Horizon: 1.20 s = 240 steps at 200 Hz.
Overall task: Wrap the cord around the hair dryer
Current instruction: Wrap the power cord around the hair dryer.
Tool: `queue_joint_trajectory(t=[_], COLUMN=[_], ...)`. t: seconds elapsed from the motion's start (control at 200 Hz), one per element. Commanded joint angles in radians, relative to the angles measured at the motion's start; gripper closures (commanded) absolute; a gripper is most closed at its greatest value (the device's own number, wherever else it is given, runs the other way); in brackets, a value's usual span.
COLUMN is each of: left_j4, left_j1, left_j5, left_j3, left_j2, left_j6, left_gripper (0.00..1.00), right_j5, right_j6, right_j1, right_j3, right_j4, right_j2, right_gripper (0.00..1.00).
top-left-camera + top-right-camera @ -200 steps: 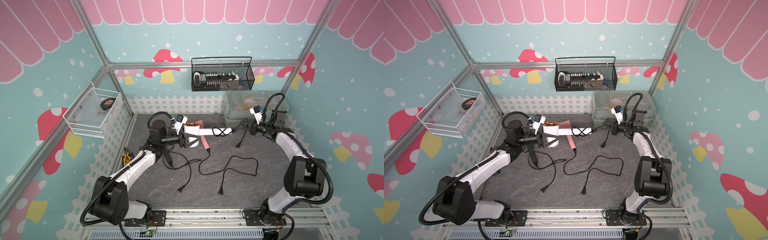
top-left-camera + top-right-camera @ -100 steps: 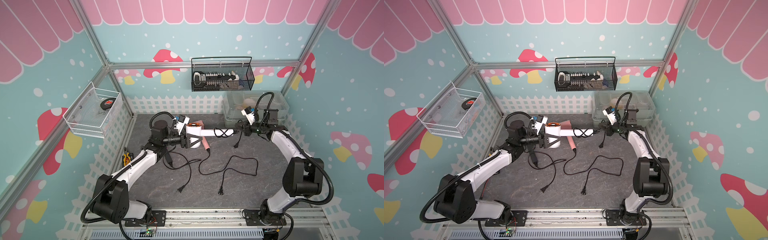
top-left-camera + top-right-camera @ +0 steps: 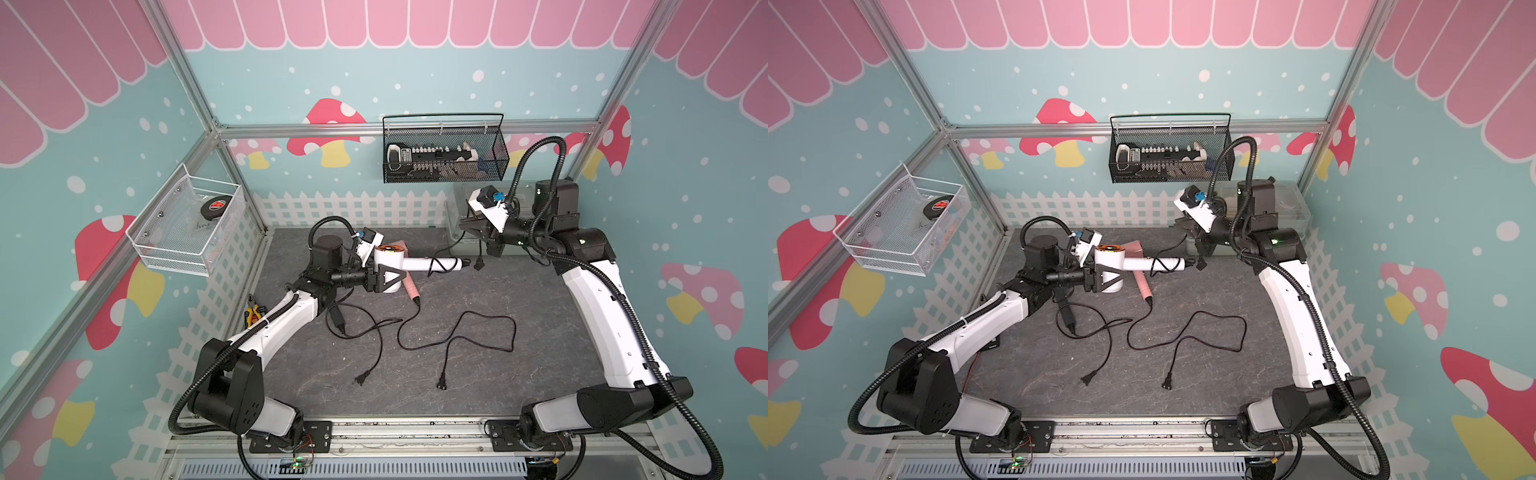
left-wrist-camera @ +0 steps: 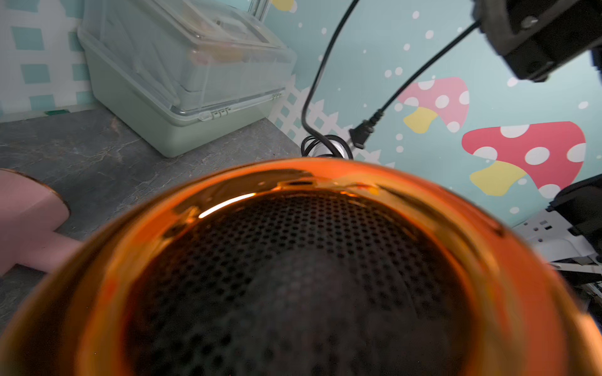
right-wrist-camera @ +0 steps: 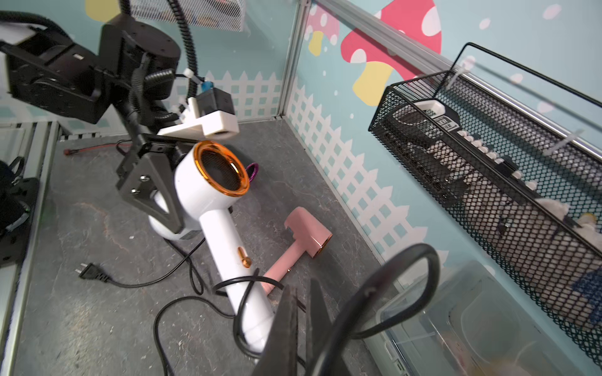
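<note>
The white hair dryer (image 3: 415, 264) (image 3: 1138, 264) with a copper rim (image 4: 293, 179) is held off the table, handle (image 5: 224, 247) pointing toward the right arm. My left gripper (image 3: 390, 272) (image 3: 1109, 275) is shut on its head; the jaws are hidden in the left wrist view. The black cord (image 3: 438, 264) (image 3: 1160, 264) loops around the handle's end. My right gripper (image 3: 493, 248) (image 3: 1204, 246) (image 5: 304, 293), raised just beyond the handle's tip, is shut on the cord (image 5: 391, 286) near its plug (image 3: 478, 263) (image 4: 361, 133), which hangs free.
A pink hair dryer (image 3: 409, 286) (image 5: 303, 241) lies under the white one, its cord (image 3: 457, 332) sprawled mid-table. A second loose cord (image 3: 374, 332) lies by the left arm. A clear lidded bin (image 3: 1291, 203) (image 4: 182, 81) stands behind the right gripper, below a black wire basket (image 3: 444, 153).
My right gripper has carried the cord's plug end left and toward the back wall, closer to the handle's tip. The left gripper still holds the dryer in about the same place.
</note>
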<state>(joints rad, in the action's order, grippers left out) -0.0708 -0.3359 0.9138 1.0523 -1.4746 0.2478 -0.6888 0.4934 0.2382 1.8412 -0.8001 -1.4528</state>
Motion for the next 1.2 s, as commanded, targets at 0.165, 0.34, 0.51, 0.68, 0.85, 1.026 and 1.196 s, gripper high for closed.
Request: queue_joint_trajectory(t=[0.165,0.34,0.51,0.68,0.85,1.026,1.196], left_j4=[0.061,0.115,0.156,0.143,-0.014,-0.275,-0.497], left_j1=[-0.017,-0.069,-0.163,-0.252,-0.244,-0.186,-0.086], left_j5=[-0.046,-0.057,-0.016,0.062,0.106,0.143,0.171], left_j3=[0.053,0.062,0.049,0.05,0.025,-0.026,-0.077], left_j2=[-0.044,-0.057,-0.026,0.023,0.099,0.164,0.174], left_j6=[-0.082,-0.129,-0.175,-0.187,-0.086,0.113,0.277], left_gripper=[1.0,1.0,1.0,1.0,1.0,1.0,1.0], right_j5=[0.173,0.252,0.323,0.3,0.158,-0.044,-0.155], right_j6=[0.192,0.218,0.242,0.252,0.218,0.174,0.129], right_j1=[0.133,0.164,0.164,0.146,0.066,-0.047,-0.099], right_j3=[0.347,0.447,0.593,0.641,0.552,0.369,0.148], right_j4=[-0.383,-0.406,-0.413,-0.404,-0.393,-0.32,-0.19], right_j2=[-0.12,-0.203,-0.344,-0.477,-0.553,-0.546,-0.476], right_gripper=[1.0,1.0,1.0,1.0,1.0,1.0,1.0])
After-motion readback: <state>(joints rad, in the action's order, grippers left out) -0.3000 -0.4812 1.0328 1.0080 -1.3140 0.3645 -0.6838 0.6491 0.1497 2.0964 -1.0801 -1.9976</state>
